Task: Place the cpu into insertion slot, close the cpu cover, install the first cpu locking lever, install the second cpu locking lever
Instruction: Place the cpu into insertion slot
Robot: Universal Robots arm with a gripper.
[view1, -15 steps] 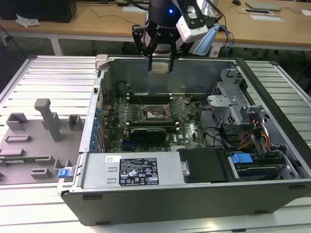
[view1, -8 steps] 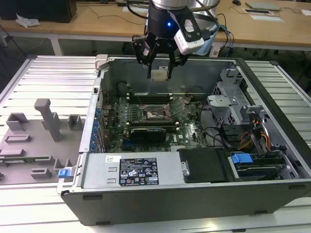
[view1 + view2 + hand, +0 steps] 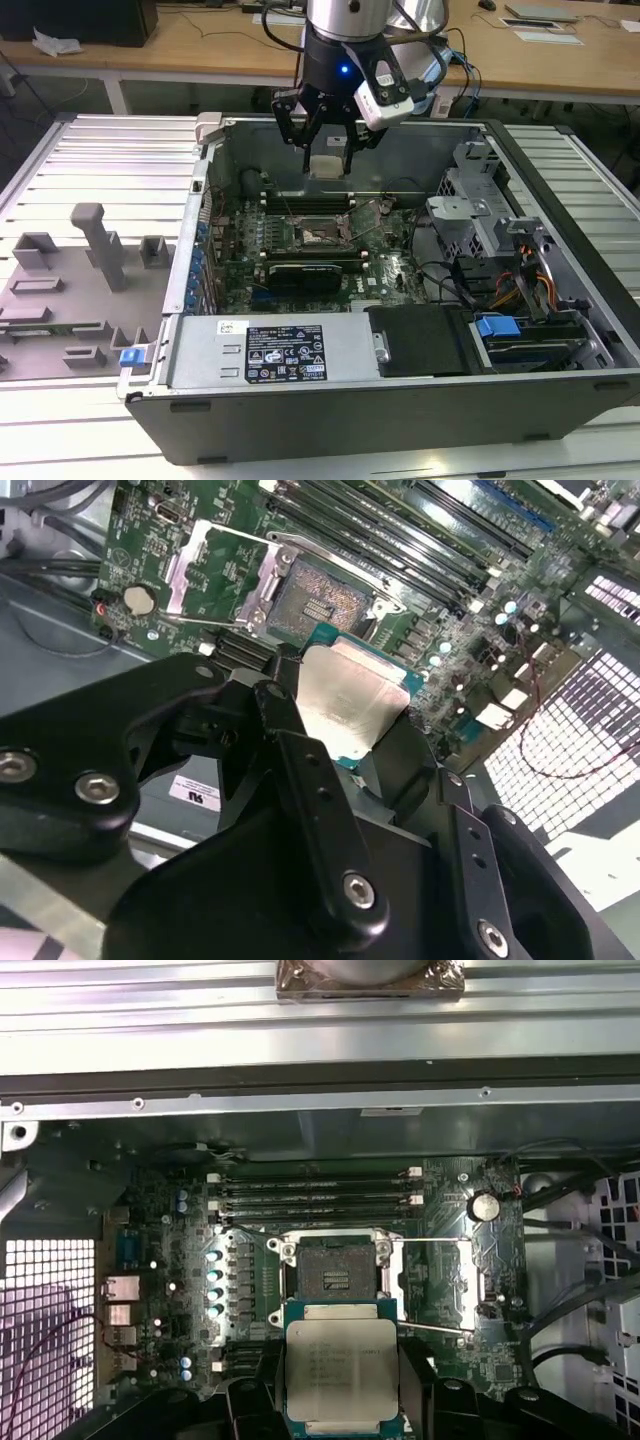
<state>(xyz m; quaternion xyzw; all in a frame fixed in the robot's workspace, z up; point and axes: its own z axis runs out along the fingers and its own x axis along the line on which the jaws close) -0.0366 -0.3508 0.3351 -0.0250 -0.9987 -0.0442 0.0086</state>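
The gripper (image 3: 327,150) is hanging inside the open computer case (image 3: 300,420), up in the air over the insertion slot (image 3: 318,235); its black fingers (image 3: 283,720) are squeezing the cpu (image 3: 328,166) from two opposite sides, so it is clamped tight on the chip; the cpu is sitting flat between them, shiny silver side up with its thin green edge showing, and it is not touching the insertion slot; in both wrist views the cpu (image 3: 350,705) (image 3: 342,1365) is showing close to the insertion slot (image 3: 318,598) (image 3: 335,1268), with the gripper (image 3: 345,735) (image 3: 342,1405) holding it from behind; the insertion slot is lying open on the green board, its dark middle showing inside a grey metal edge; the cpu cover (image 3: 183,572) is swung away from the insertion slot and is resting just beside it, though I cannot tell how far it is tipping; a thin metal lever (image 3: 440,1328) is sticking out near that same side of the insertion slot; the long black memory slots (image 3: 315,1188) are running in rows just beside the insertion slot, on the side away from the cpu; well apart from the insertion slot, outside the case at the exterior view's left, grey holders (image 3: 95,240) are standing on the ribbed metal table (image 3: 100,150).
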